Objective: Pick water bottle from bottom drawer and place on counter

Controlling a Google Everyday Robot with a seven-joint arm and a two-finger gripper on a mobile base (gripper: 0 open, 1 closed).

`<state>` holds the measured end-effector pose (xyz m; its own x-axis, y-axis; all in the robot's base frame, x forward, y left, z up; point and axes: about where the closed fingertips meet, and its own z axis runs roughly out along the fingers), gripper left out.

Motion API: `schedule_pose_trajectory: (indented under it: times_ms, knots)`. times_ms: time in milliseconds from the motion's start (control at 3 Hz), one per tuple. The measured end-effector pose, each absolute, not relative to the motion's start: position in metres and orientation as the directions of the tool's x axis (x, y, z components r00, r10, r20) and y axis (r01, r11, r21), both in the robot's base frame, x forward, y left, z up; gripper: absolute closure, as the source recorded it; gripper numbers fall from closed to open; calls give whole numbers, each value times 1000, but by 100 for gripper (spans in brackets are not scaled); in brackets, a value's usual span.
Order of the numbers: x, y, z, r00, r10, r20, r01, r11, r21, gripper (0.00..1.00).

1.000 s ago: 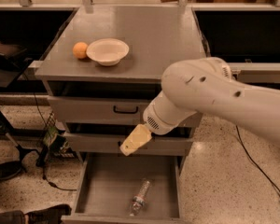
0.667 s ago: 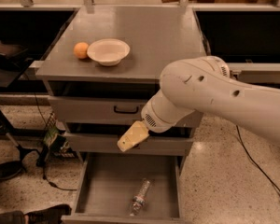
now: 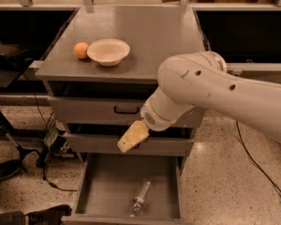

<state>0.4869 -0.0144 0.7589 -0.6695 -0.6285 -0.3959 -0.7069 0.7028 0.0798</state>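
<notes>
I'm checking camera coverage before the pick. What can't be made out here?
Camera view:
Middle grey drawer handle: behind the tan claw above the open grey bottom drawer.
Small clear plastic water bottle label print: too small.
Bottom drawer's front: cut by frame edge.
Grey counter front-right corner: behind white arm.

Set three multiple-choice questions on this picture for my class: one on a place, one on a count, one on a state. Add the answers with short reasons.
1. Where is the water bottle? A on the counter; B in the bottom drawer; C in the bowl.
2. How many things sit on the counter? A one; B four; C two.
3. The gripper is: A hanging above the open drawer, clear of the bottle; B gripping the bottle; C resting on the counter.

Answers: 1 B, the bottle lies on the drawer's floor. 2 C, only the bowl and an orange are there. 3 A, it hangs above the bottle, apart from it.
</notes>
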Motion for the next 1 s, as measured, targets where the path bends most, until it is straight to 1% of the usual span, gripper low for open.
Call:
schedule_pose_trajectory:
  times_ms: [333,667,1000]
  knots:
    - [480,-12,720,-705,-627,-330,-692,710,131,0]
    - [459,-7,654,-764,-592,-256,-640,746,186,0]
    - [427,7,582,-804,-560,-201,-593,776,213,0]
